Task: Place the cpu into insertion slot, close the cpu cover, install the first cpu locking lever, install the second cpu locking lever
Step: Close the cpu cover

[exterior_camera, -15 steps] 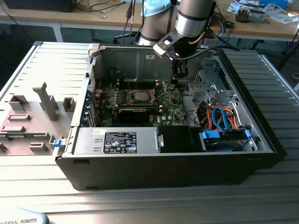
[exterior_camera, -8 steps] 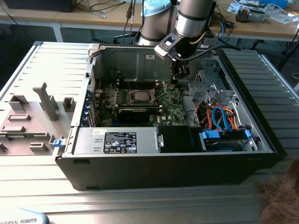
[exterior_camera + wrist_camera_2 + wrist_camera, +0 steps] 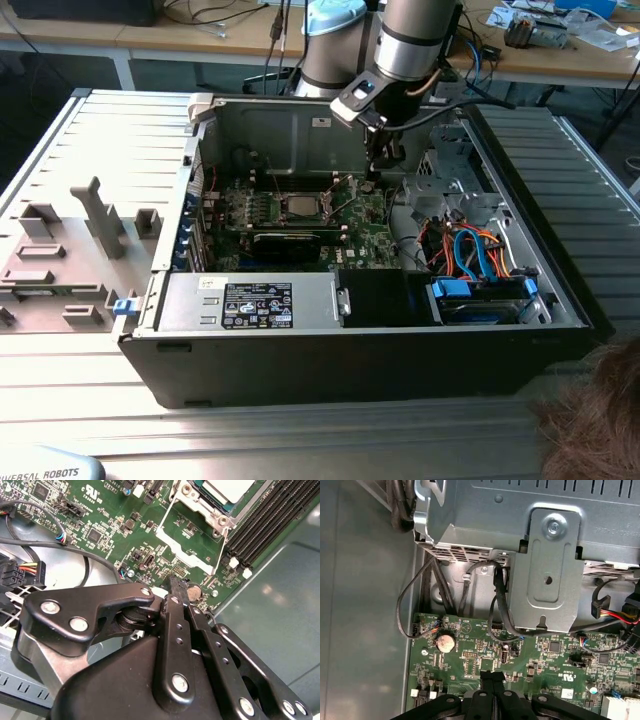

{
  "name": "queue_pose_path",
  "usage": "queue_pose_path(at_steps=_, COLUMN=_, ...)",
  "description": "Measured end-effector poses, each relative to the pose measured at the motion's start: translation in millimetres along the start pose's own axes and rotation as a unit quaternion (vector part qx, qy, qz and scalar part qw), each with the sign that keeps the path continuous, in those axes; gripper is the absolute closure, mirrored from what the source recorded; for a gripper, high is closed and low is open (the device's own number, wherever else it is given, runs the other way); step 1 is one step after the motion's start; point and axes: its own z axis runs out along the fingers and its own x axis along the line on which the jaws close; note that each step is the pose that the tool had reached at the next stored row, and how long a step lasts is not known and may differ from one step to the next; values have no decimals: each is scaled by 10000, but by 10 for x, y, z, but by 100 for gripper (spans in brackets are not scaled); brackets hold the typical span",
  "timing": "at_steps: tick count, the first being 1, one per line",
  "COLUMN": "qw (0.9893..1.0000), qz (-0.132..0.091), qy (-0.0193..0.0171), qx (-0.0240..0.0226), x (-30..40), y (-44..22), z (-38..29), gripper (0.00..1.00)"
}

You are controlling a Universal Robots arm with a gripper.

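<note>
The tool (image 3: 174, 586) hangs over the motherboard (image 3: 100, 520), fingers pinched together on nothing. Just ahead of its tips the cpu cover (image 3: 192, 540) stands open, with the cpu (image 3: 227, 487) seated beyond. Closing it well, I'd say, means nudging the frame's free edge slowly and squarely.

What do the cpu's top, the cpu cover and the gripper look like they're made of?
The cpu: dull silvery-grey metal top, matte, evenly pale with no sharp glints.
The cpu cover: thin bright sheet metal, probably steel; its edges shine and it has a cut-out window.
The gripper: black links with a satin sheen and silver screw heads; coated metal or hard plastic, I cannot tell which.
</note>
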Motion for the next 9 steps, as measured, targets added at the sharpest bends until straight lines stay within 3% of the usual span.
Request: queue_pose_path(at_steps=9, qw=10000, qz=0, qy=0, qx=0, x=0, y=1, z=24, gripper=89)
